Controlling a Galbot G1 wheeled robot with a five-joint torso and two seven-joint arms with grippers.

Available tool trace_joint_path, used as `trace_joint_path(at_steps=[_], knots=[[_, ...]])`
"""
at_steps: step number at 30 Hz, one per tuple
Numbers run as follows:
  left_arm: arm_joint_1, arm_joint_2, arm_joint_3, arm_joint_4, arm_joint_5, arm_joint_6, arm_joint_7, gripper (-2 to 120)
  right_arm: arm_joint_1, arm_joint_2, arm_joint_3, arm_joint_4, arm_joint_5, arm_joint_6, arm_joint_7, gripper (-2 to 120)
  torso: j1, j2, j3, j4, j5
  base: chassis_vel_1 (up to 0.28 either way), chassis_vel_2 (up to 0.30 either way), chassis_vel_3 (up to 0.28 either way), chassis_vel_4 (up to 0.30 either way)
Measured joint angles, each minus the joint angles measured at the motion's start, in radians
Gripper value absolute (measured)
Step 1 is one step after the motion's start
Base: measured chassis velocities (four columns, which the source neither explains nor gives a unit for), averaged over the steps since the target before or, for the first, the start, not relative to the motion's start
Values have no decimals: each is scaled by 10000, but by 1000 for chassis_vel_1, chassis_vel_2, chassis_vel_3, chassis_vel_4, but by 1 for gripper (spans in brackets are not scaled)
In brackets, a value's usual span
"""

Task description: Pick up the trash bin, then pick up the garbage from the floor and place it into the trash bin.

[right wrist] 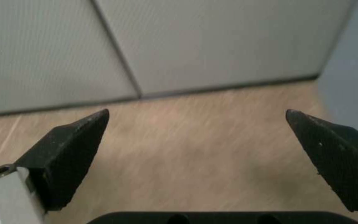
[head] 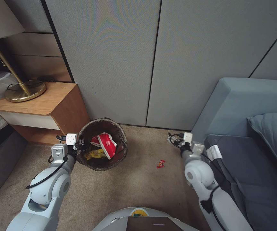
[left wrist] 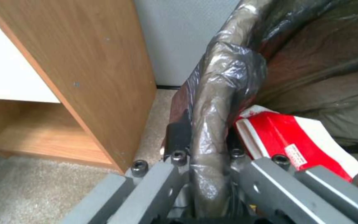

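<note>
Nearest, the robot's two arms reach forward over beige carpet [head: 135, 189], with bare floor open between them. The left gripper [head: 79, 145] is clamped on the near-left rim of the trash bin [head: 102, 148]; the left wrist view shows its fingers [left wrist: 177, 137] pinching the bag-wrapped rim from both sides, one outside the wall and one inside. The bin, lined with a dark brown bag [left wrist: 224, 84], tilts its mouth toward the robot and holds a red-and-white carton [head: 107, 145] and a yellow wrapper [head: 95, 154] — up close the carton [left wrist: 299, 143] lies just beside the inner finger. To the bin's right, well apart on open carpet, lies a small red wrapper [head: 161, 164], between the bin and the right gripper [head: 173, 138]. That gripper hangs above the floor beside the edge of the grey-blue sofa [head: 241, 106]; the right wrist view shows its black fingertips [right wrist: 71, 146] spread wide with nothing between them, over bare carpet up to the wall's base. The bin's left side stands close to the wooden nightstand [head: 45, 109] — the gap there is narrow. A brass lamp [head: 24, 90] stands on the nightstand, and grey wall panels [head: 145, 57] close off the far side.
</note>
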Motion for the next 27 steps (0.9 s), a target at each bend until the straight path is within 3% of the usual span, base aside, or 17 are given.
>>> trace_joint_path(at_steps=[14, 27], knots=[[62, -9, 79, -230, 0, 87, -102, 0, 1589, 334, -1065, -2352, 2430, -916, 193, 100, 0, 0, 0, -4, 0, 0, 0, 0, 0], [296, 111, 52, -647, -203, 97, -239, 0, 2444, 800, -1598, -4338, 2649, -1036, 224, 100, 0, 0, 1, -3, -1, 0, 0, 0, 0]])
